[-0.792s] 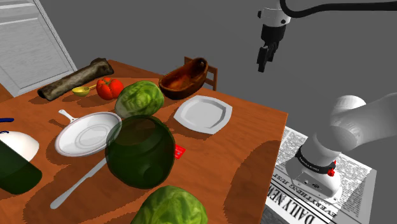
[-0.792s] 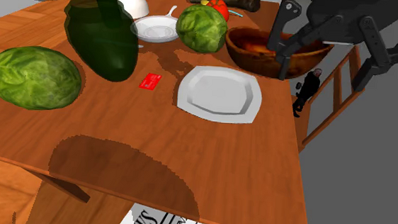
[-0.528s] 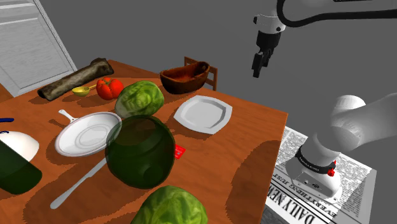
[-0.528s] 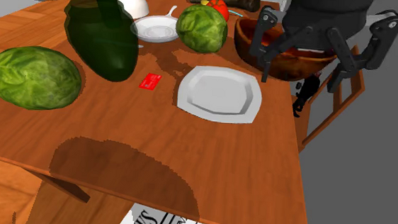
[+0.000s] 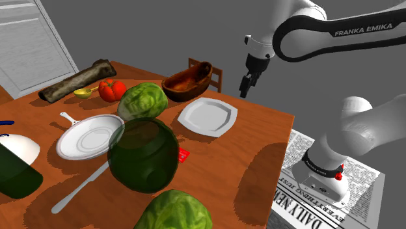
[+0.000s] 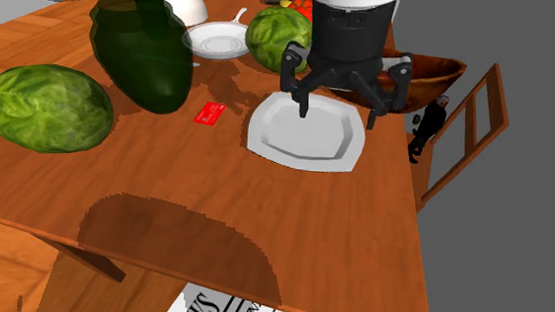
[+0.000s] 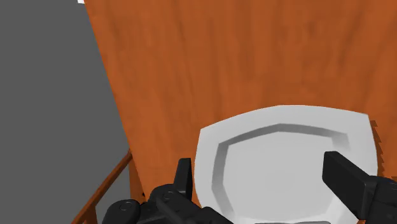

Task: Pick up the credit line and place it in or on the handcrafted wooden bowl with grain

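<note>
Risk lies chiefly in the grasp, as we judge it. We note the red card point(image 6: 209, 113) lying flat on the table point(image 6: 291, 220), just beside the big dark green jar point(image 6: 143, 53) and near the white plate point(image 6: 307, 134); in the shoulder view the jar hides part of it. A card so thin gives the fingers point(image 7: 348, 183) little edge to bite: they may scrape the tabletop, push the card along, or close on nothing. A descent on the jar's side could also knock the jar. The wooden bowl point(image 5: 187, 79) stands at the table's far edge beyond the plate, near a cabbage point(image 5: 143, 101), so a loose hold could drop the card short on the way over.

We record the gripper point(image 6: 339, 112) hanging above the plate, well apart from the card. Its fingers stand wide apart with nothing between them, and they touch neither plate nor table.
</note>
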